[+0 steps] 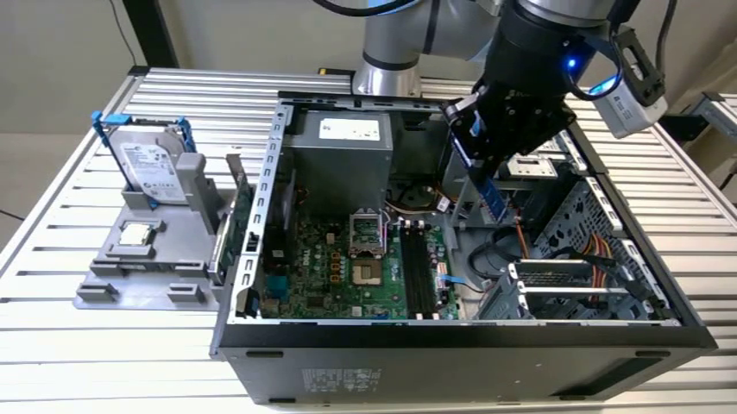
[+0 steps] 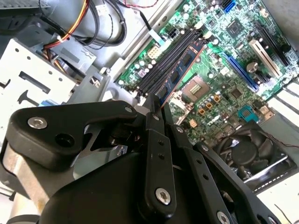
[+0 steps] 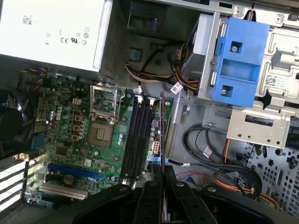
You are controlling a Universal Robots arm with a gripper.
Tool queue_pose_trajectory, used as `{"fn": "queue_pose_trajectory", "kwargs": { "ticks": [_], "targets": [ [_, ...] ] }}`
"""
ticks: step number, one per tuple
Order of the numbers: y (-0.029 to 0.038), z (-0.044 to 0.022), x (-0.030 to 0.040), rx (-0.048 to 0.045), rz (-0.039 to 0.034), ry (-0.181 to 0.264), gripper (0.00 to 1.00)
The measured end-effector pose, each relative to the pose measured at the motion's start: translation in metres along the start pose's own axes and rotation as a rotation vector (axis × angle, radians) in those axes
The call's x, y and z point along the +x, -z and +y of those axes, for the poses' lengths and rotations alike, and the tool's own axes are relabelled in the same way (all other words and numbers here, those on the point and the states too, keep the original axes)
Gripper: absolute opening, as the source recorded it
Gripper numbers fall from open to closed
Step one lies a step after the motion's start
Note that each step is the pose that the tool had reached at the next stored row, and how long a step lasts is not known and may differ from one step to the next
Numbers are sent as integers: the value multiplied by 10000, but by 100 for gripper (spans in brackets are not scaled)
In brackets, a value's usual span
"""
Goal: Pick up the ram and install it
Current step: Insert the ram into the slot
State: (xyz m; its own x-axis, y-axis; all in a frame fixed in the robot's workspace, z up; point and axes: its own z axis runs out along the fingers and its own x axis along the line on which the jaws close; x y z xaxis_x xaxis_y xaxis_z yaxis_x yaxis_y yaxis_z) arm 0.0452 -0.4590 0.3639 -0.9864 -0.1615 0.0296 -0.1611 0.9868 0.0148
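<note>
My fingers (image 2: 154, 109) are closed on the ram (image 2: 183, 65), holding it on edge above the open computer case (image 1: 461, 332), off to the side of the black memory slots (image 3: 140, 135) of the motherboard (image 3: 74, 140), not yet seated; the hard drive (image 1: 150, 164) stands on the bench (image 1: 69, 259).

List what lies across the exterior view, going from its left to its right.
Hard drive upright in the grey holder → small silver CPU chip → motherboard inside the open computer case → the ram held by the gripper → drive cage.
</note>
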Motion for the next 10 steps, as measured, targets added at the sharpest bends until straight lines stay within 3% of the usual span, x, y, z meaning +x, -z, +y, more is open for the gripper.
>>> {"fn": "queue_pose_trajectory", "kwargs": {
  "ticks": [10],
  "targets": [
    [-80,-5,-2,-8,-4,-222,0]
  ]
}}
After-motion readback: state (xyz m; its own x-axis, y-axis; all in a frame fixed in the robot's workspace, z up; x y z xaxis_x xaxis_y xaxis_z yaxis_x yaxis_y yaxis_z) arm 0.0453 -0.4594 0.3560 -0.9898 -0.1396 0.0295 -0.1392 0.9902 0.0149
